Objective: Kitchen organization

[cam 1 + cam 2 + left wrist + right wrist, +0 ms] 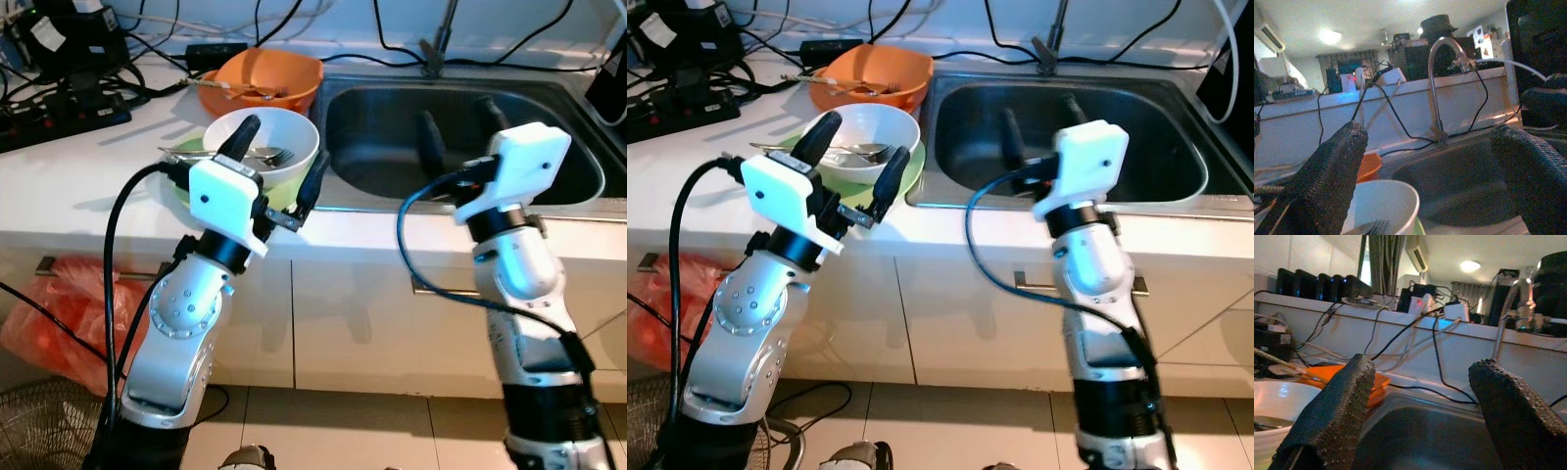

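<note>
While both arms are raised in front of the white counter, the steel sink takes up the counter's right half, reaching nearly to its front edge. On the left half, close to the sink's left rim, a white bowl sits on a green plate near the front edge. A fork and other cutlery lie in the bowl, handles pointing toward the counter's left end. Behind the bowl, toward the back edge, stands an orange bowl with a utensil lying across it. Black cables and a power strip occupy the back left corner. A faucet rises from the back edge behind the sink.

Left gripper: the jaws stand wide apart and hold nothing. One finger lies over the near left part of the white bowl's rim; the other hovers just off the bowl's right side, above the plate edge. The bowl therefore sits below the two fingers and slightly beyond them. In the left wrist view the bowl and fork show low, next to one finger.

Right gripper: the jaws stand apart and hold nothing. Both fingers reach over the sink's front rim, high above the basin, well apart from the white bowl. In the right wrist view the sink basin shows between the fingers.

Below the counter, an orange plastic bag lies at the cabinet front on the left.
</note>
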Controlling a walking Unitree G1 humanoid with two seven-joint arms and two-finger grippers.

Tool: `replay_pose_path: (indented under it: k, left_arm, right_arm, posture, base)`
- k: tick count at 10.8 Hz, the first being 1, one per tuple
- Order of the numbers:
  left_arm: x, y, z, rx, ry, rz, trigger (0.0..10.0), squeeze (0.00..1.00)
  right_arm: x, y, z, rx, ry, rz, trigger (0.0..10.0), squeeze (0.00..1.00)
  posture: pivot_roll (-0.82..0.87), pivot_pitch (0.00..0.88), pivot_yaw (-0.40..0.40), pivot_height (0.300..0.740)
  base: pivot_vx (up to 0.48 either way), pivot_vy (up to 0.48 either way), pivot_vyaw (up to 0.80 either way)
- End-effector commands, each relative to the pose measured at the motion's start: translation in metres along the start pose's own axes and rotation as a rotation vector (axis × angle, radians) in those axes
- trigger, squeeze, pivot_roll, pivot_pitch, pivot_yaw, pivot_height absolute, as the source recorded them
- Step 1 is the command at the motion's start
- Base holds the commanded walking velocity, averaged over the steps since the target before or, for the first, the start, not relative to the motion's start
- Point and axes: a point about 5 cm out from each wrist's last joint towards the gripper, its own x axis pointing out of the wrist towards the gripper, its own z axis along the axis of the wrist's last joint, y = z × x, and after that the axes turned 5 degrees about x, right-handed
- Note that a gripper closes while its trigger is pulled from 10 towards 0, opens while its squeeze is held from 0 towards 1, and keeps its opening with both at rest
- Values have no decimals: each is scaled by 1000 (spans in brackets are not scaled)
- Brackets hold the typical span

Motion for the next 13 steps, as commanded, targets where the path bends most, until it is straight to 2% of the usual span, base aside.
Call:
replay_pose_path:
  k: [1,9,11,13]
  left_arm:
    - [3,-2,6,13,-29,-17,10000,0]
    - [1,-5,1,20,6,-42,10000,0]
    - [1,-3,0,-3,18,-18,10000,0]
    - [-2,-1,-2,7,30,-9,10000,0]
  right_arm:
    - [0,0,5,-13,-6,-10,10000,0]
    - [4,12,7,21,33,-8,10000,0]
    - [4,13,6,32,40,-5,10000,0]
    - [4,14,4,42,49,-2,10000,0]
  posture:
    - [68,50,8,740]
    - [79,55,9,740]
    - [82,55,5,740]
    - [85,56,3,740]
  base:
    - [277,0,0]
    - [439,0,0]
    - [416,0,0]
    - [0,0,0]
